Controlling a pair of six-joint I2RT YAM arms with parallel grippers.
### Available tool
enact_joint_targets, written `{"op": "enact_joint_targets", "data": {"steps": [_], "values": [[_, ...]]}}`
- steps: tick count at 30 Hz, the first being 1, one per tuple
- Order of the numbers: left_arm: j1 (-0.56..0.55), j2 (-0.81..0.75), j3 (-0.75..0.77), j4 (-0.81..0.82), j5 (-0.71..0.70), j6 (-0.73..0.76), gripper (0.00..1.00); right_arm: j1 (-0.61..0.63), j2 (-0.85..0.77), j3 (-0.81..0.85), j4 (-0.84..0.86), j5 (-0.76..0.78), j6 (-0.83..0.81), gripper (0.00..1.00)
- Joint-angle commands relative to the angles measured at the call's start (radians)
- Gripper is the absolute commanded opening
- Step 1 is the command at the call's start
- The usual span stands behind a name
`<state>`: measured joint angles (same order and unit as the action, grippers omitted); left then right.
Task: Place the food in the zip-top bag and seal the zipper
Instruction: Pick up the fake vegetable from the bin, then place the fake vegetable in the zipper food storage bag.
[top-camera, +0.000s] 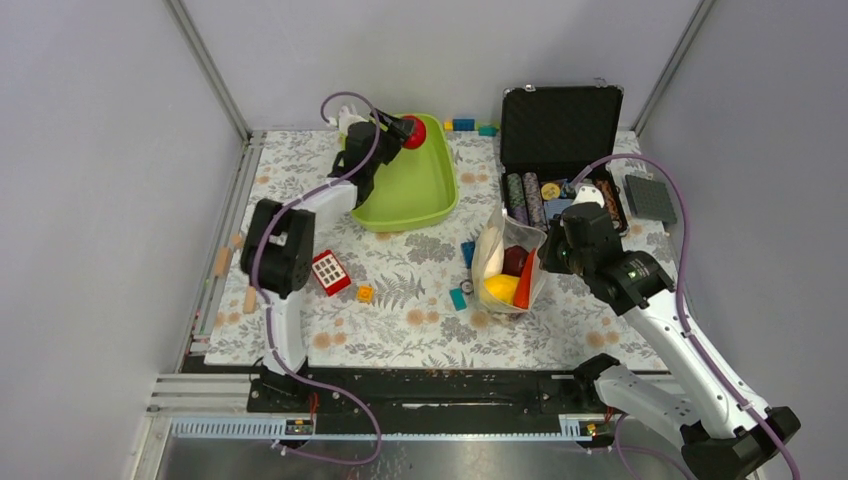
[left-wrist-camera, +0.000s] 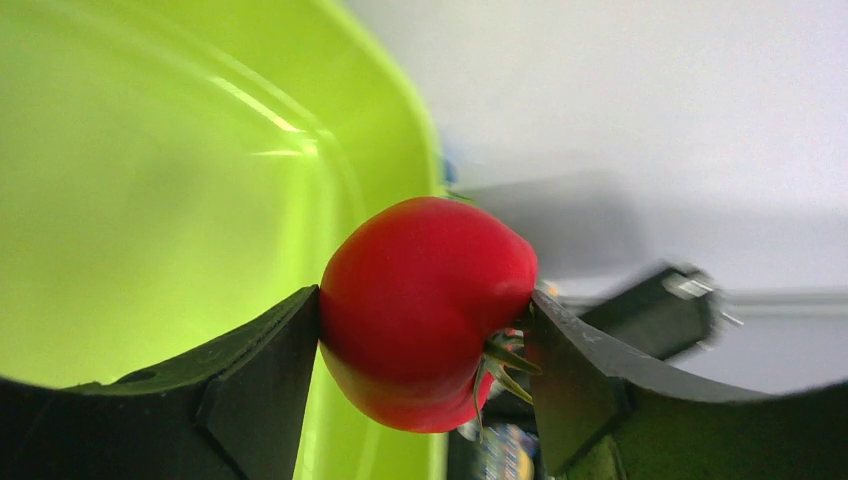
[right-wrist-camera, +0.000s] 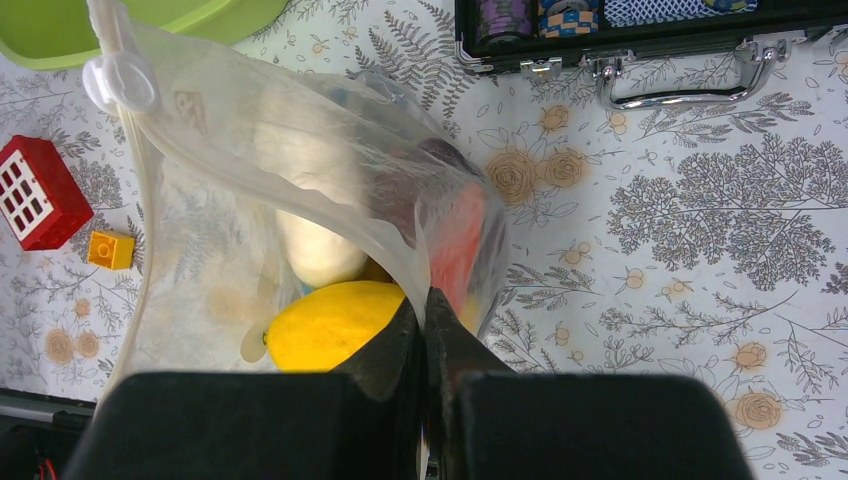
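Note:
My left gripper (top-camera: 408, 130) is shut on a red toy tomato (left-wrist-camera: 425, 305), held above the far right corner of the lime-green tray (top-camera: 410, 185); the tomato also shows in the top view (top-camera: 415, 133). The clear zip-top bag (top-camera: 508, 262) stands open on the mat. Inside are a yellow piece (right-wrist-camera: 330, 322), a white piece (right-wrist-camera: 318, 255), a dark maroon piece (top-camera: 514, 260) and an orange-red piece (right-wrist-camera: 458, 250). My right gripper (right-wrist-camera: 425, 305) is shut on the bag's mouth edge and holds it up. The white zipper slider (right-wrist-camera: 120, 82) sits at the bag's far end.
An open black case (top-camera: 562, 150) with poker chips stands behind the bag. A red block (top-camera: 330, 272), small coloured blocks (top-camera: 364, 293) and a grey plate (top-camera: 650, 197) lie on the floral mat. More blocks (top-camera: 470, 126) lie at the back wall.

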<state>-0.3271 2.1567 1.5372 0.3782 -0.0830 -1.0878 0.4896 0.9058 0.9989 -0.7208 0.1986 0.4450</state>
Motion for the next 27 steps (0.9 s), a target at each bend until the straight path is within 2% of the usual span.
{"op": "enact_joint_targets", "data": {"steps": [1, 7, 13, 21, 23, 27], "values": [[0.001, -0.309, -0.217, 0.22, 0.101, 0.113, 0.1, -0.003, -0.023, 0.007, 0.017, 0.017, -0.003, 0.0], [-0.057, -0.608, -0.371, 0.147, 0.282, 0.265, 0.1, -0.003, -0.034, 0.0, 0.021, -0.004, -0.002, 0.0], [-0.263, -0.806, -0.452, 0.07, 0.582, 0.647, 0.15, -0.003, -0.026, 0.0, 0.022, -0.032, -0.005, 0.0], [-0.589, -1.022, -0.603, -0.038, 0.602, 1.046, 0.22, -0.003, -0.031, -0.001, 0.021, -0.036, -0.004, 0.0], [-0.626, -1.023, -0.631, -0.034, 0.56, 1.081, 0.29, -0.004, -0.033, -0.004, 0.023, -0.037, -0.003, 0.0], [-0.654, -0.944, -0.57, -0.075, 0.516, 1.071, 0.28, -0.003, -0.024, -0.002, 0.023, -0.043, -0.004, 0.0]]}}
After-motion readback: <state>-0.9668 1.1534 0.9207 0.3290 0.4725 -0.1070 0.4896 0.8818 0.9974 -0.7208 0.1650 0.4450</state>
